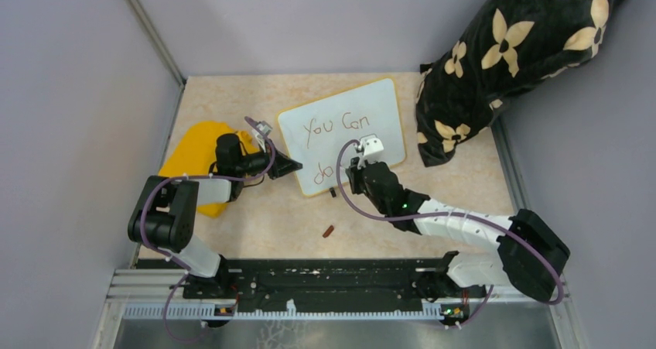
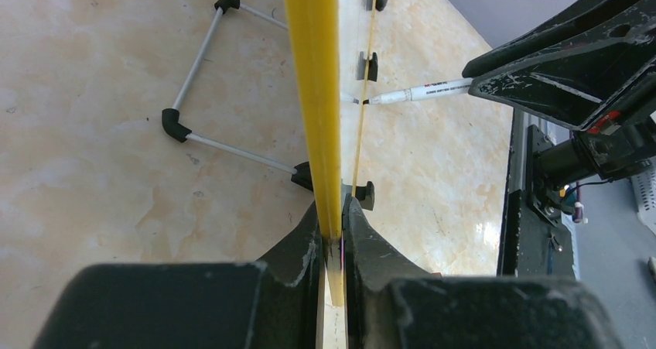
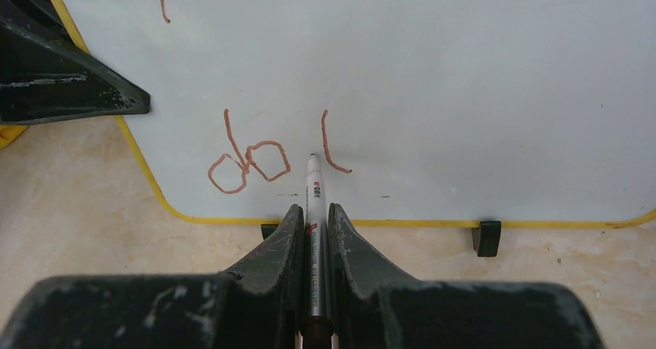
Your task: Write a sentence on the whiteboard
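While pinching the whiteboard (image 3: pixel 433 70) edge in the left tool (image 2: pixel 333 221) and the marker (image 3: pixel 314 183) in the right tool (image 3: pixel 314 213), risks smearing the sentence (image 3: pixel 247 163) through excess pressure tilting it.

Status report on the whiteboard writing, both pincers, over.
Left pincer shut on whiteboard rim. Right pincer shut on marker, tip at the board. Sentence reads You Can, do, plus one stroke. Nothing across the writing path.
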Controlling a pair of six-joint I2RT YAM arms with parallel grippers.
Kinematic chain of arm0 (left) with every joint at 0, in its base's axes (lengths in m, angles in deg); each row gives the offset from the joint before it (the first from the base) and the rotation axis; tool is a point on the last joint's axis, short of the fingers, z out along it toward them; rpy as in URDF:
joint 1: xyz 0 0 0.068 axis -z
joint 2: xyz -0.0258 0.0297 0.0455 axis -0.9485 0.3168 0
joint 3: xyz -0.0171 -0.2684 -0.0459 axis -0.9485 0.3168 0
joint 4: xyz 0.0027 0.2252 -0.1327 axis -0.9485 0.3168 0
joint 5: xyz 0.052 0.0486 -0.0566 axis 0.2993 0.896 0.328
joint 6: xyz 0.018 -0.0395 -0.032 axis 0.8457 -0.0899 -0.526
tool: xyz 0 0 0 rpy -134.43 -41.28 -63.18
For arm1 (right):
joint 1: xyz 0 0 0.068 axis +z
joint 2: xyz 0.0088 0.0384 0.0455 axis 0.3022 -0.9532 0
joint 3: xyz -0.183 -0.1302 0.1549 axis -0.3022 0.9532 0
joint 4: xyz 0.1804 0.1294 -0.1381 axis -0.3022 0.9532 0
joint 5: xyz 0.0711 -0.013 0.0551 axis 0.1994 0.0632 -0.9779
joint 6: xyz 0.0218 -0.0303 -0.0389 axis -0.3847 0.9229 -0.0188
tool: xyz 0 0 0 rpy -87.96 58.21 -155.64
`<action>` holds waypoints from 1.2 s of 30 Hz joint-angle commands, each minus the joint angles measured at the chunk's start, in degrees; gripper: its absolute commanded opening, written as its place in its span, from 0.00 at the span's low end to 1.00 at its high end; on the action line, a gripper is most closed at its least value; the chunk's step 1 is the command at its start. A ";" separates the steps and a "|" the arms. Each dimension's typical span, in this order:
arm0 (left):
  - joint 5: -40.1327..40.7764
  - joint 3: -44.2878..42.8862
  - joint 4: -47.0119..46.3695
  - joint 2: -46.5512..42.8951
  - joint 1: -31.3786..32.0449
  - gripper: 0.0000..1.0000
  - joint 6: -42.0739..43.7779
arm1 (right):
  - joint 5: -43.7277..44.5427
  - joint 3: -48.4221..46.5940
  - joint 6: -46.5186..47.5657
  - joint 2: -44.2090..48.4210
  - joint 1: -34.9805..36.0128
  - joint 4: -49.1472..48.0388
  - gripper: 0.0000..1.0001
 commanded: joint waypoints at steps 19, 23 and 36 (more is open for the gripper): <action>3.62 0.22 5.78 1.13 1.50 0.00 5.68 | 6.73 -1.64 -3.10 0.75 -1.75 0.01 0.00; 3.63 0.22 5.86 1.09 1.50 0.00 5.77 | 7.34 -1.39 -3.24 1.85 -1.86 0.55 0.00; 3.63 0.13 5.88 1.10 1.59 0.00 5.77 | 4.07 -0.58 -1.30 7.28 -1.94 -2.06 0.00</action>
